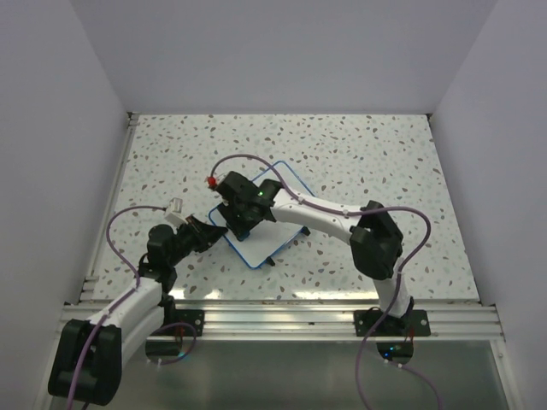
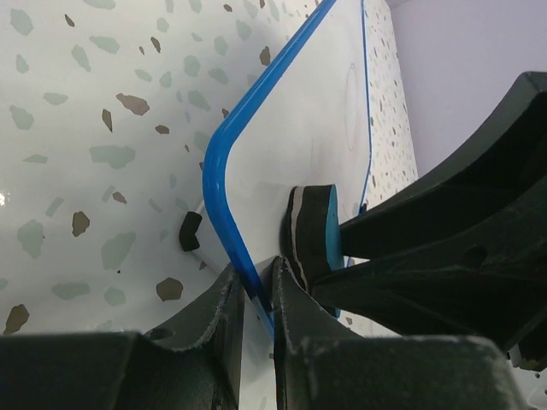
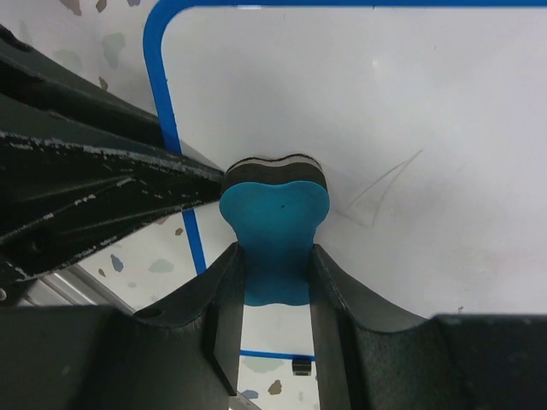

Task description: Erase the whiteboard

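The flat white rectangular whiteboard (image 1: 256, 246) with rounded corners and a thin blue rim lies askew on the speckled terrazzo tabletop (image 1: 359, 154), near the middle and slightly towards the left arm. The left end effector (image 2: 256, 286) is clenched on the board's blue rim at its near-left corner, apparently pinning it in place, just beside a small black tab (image 2: 190, 231) at the edge. The right end effector (image 3: 275, 256) is clamped on a small blue foam eraser (image 3: 273, 213), whose dark felt face presses on the board close to that same corner. Wiping looks well under way. In both wrist views most of the surface reads clean white, but a faint grey angled stroke (image 3: 385, 184) lies just to one side of the eraser, and a very pale oval trace may sit further up the board. In the overhead view the right arm hides much of the surface, so its state there cannot be judged. What seems left is a pass over that stroke and any residue towards the far end.
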Controlling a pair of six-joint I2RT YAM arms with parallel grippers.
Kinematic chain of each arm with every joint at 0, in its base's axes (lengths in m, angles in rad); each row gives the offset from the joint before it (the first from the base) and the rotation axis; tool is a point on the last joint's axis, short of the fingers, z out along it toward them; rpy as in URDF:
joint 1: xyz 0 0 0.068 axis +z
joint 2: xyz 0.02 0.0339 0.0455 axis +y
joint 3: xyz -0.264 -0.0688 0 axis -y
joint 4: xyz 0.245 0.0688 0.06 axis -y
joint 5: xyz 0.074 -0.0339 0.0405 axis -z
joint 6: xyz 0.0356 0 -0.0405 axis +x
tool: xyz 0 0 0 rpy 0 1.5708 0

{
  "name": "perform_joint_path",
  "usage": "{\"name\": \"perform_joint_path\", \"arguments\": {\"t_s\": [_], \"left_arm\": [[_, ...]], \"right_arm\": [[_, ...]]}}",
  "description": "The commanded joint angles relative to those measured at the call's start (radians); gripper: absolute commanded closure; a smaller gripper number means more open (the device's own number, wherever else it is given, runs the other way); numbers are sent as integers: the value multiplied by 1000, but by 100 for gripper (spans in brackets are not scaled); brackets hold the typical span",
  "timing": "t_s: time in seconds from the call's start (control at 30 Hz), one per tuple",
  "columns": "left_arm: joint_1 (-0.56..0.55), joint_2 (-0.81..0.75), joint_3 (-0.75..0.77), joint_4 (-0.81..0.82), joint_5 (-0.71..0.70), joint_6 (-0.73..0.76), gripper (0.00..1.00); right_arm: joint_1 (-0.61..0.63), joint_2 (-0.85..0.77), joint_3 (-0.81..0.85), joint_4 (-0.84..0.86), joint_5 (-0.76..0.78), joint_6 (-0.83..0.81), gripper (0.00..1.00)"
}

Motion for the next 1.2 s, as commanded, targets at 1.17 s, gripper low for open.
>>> {"name": "perform_joint_path", "arguments": {"t_s": [1.17], "left_arm": [[0, -18, -144, -92, -32, 120, 100]], "right_arm": [[-58, -14, -19, -7, -59, 29, 100]]}}
